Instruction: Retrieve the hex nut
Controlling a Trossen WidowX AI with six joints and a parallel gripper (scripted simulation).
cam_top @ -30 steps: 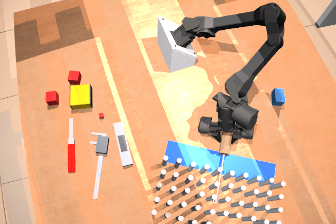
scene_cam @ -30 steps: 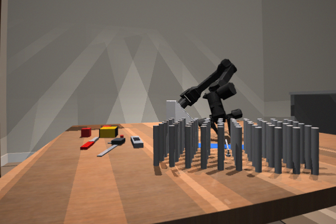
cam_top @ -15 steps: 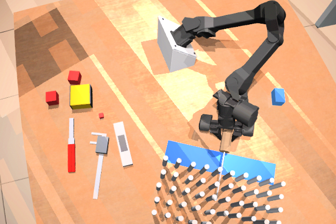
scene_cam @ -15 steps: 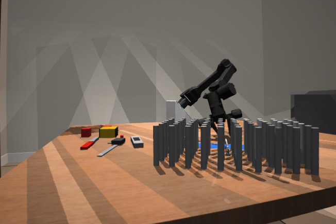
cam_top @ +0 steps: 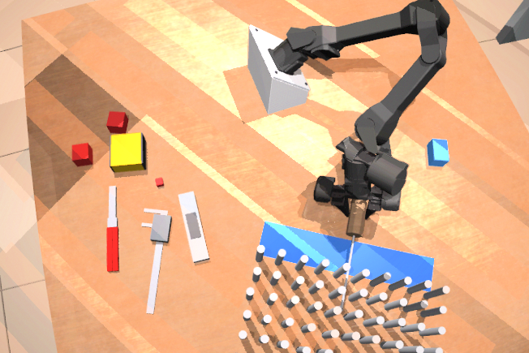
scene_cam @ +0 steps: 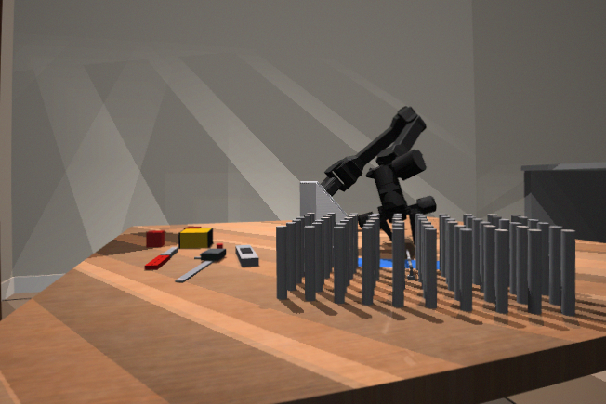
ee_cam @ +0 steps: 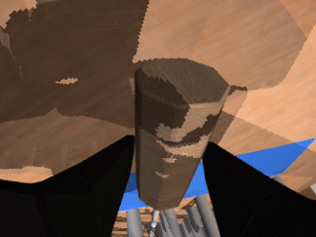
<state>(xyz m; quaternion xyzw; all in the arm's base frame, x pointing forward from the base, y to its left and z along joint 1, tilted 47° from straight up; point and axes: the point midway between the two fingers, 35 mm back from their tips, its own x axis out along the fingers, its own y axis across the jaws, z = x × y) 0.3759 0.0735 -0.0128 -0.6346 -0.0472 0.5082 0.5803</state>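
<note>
My gripper [cam_top: 358, 211] [ee_cam: 169, 145] is shut on the wooden handle [cam_top: 355, 224] [ee_cam: 182, 84] of a hook tool, behind the blue taped strip [cam_top: 384, 260] [scene_cam: 368, 262] [ee_cam: 273, 162]. The tool's thin metal shaft [cam_top: 350, 254] [ee_cam: 154, 226] crosses over the strip and runs among the upright grey spacers [cam_top: 256, 275] [scene_cam: 281, 262] [ee_cam: 208, 216]. Its far end [scene_cam: 411, 275] is low between spacer columns in the exterior view. I cannot make out the nut apart from this end, nor tell whether the shaft touches a spacer. The spacers in view stand upright.
Left of the field lie a white bar-shaped item [cam_top: 187, 203] [scene_cam: 246, 259], a caliper [cam_top: 154, 276] [scene_cam: 195, 270] and a red-handled tool [cam_top: 112, 250] [scene_cam: 157, 262]. A yellow block [cam_top: 127, 152] [scene_cam: 193, 238] and red cubes [cam_top: 82, 154] are farther left. A blue block [cam_top: 437, 152] is right of the arm.
</note>
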